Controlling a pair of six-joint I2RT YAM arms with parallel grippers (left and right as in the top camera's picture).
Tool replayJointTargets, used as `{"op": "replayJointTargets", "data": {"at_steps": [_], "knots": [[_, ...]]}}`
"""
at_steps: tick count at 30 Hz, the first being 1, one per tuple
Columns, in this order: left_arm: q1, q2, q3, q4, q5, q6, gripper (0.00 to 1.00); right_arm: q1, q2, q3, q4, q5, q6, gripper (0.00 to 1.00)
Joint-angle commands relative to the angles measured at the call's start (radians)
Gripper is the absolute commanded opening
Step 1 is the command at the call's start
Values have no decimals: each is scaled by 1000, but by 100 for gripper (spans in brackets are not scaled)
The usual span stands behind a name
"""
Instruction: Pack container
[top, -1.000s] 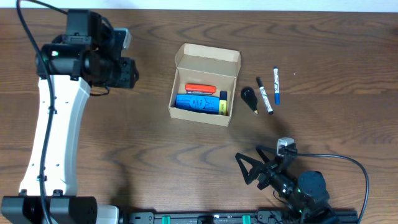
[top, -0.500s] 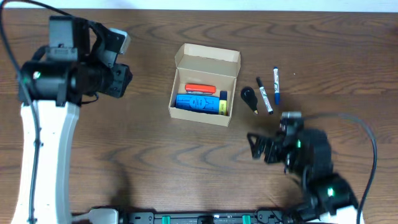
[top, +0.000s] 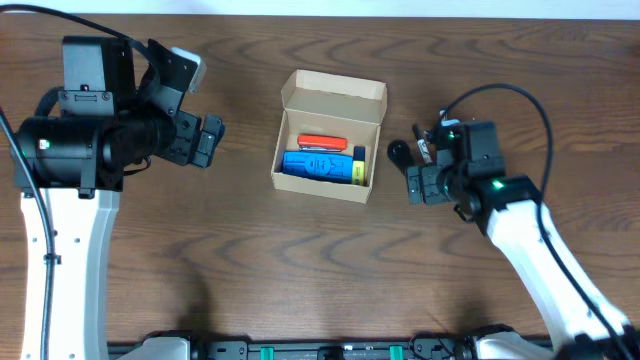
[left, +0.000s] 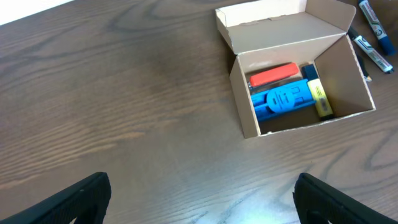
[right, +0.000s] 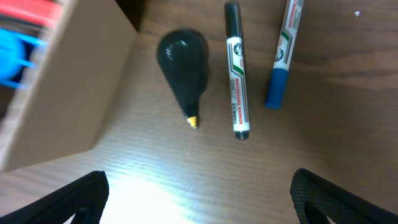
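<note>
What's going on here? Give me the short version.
Two robot arms are packing a small tan cardboard box. It already holds a red item, a blue item and a yellow highlighter. The right gripper, open and empty, hovers at a black teardrop-shaped object, a black-capped white marker and a blue-capped white marker lying on the table beside the box. The left gripper, open and empty, hangs off the box's other side.

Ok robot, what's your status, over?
Left end effector open, empty. Right end effector open by black teardrop-shaped tool. Tan cardboard box open, partly packed. Nothing blocking.
</note>
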Motion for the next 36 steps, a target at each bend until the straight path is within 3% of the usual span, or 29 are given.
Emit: {"op": "replayJointTargets", "data": {"at_steps": [1, 19, 36], "knots": [[2, -2, 5, 3, 0, 6, 95, -5, 69, 24, 27, 29, -67, 95], [2, -2, 5, 3, 0, 6, 95, 66, 282, 24, 302, 16, -184, 89], [2, -2, 5, 3, -1, 6, 95, 77, 471, 24, 494, 34, -187, 80]]}}
